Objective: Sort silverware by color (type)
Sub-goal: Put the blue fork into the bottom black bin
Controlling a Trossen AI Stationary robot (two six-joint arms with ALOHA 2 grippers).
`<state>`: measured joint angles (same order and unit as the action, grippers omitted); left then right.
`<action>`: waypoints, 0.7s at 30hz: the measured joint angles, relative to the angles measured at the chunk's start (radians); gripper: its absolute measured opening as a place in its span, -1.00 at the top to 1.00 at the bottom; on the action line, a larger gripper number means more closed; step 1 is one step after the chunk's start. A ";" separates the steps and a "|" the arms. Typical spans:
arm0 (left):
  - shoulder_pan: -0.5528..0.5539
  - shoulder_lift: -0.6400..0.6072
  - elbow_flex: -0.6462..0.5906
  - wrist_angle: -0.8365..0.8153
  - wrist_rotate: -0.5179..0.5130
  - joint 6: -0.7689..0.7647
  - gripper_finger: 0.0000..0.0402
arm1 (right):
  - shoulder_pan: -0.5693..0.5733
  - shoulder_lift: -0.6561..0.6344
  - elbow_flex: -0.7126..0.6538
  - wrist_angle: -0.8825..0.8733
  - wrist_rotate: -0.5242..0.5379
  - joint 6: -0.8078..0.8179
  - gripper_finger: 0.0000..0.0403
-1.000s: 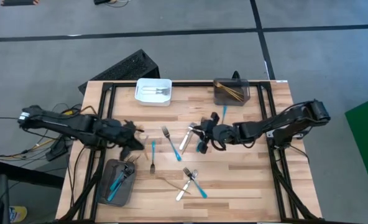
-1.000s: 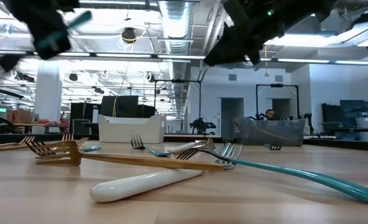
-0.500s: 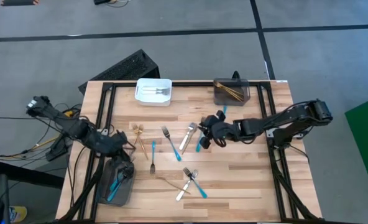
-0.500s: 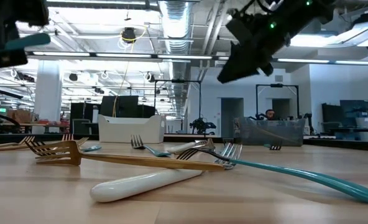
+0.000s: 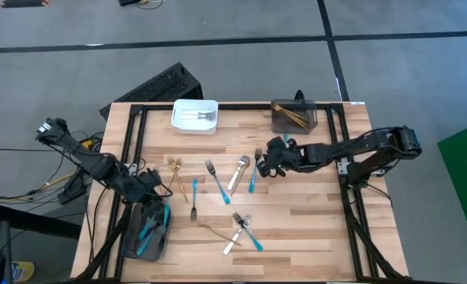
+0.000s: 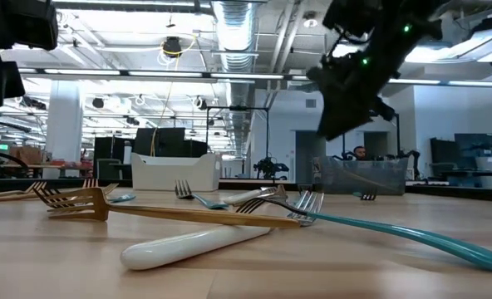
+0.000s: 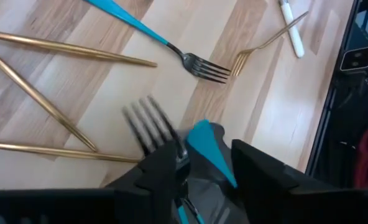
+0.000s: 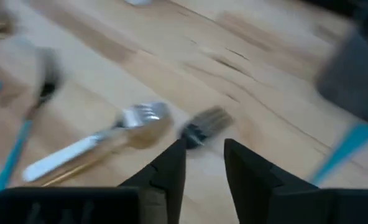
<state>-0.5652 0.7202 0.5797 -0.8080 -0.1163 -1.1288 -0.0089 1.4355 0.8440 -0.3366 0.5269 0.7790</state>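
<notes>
My left gripper (image 5: 153, 196) hovers open over the far end of the dark grey bin (image 5: 132, 221), which holds blue-handled silverware (image 5: 143, 233). A blue-handled fork (image 7: 204, 147) shows blurred between its parted fingers. My right gripper (image 5: 268, 163) hangs open above mid-table with nothing between its fingers (image 8: 171, 167). Just to its left, a blue-handled piece (image 5: 252, 177) lies flat beside a white-handled fork (image 5: 238, 172). In the right wrist view a dark-tined fork (image 8: 204, 123) lies right ahead of the fingertips. My left gripper has the blue fork's handle (image 7: 209, 155) in the gap between its parted fingers, which point down over the bin. I cannot tell whether either finger touches it. The fork's tines (image 7: 148, 124) are smeared by motion.
A white bin (image 5: 195, 116) with silver pieces and a dark bin (image 5: 294, 117) with gold pieces stand at the far edge. Loose on the wood lie gold pieces (image 5: 177, 175), blue forks (image 5: 216, 180) (image 5: 194, 197) and a crossed heap (image 5: 241, 230) near the front.
My left gripper has carried the blue fork toward the table's near-left and over the dark grey bin. In the low view the blue handle is gone from its hold. My right gripper has drifted toward the right and far edges, away from the blue piece by the white-handled fork.
</notes>
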 joint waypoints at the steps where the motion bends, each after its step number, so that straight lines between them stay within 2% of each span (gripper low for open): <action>1: 0.003 -0.001 0.000 -0.002 -0.002 -0.003 0.25 | -0.011 0.004 0.000 -0.025 0.000 0.030 0.30; 7: 0.008 -0.003 0.000 0.001 -0.038 0.012 0.16 | -0.082 0.022 0.000 -0.184 -0.002 0.147 0.12; 12: 0.008 -0.003 0.000 0.034 -0.133 0.098 0.16 | -0.139 0.091 0.000 -0.274 -0.022 0.260 0.03; 16: 0.008 -0.003 0.000 0.063 -0.229 0.180 0.16 | -0.186 0.183 0.000 -0.276 -0.083 0.295 0.03; 21: 0.008 -0.001 0.000 0.063 -0.324 0.219 0.16 | -0.214 0.279 0.004 -0.252 -0.082 0.300 0.11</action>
<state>-0.5568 0.7197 0.5797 -0.7446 -0.4407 -0.9095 -0.2228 1.7141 0.8485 -0.5888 0.4447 1.0785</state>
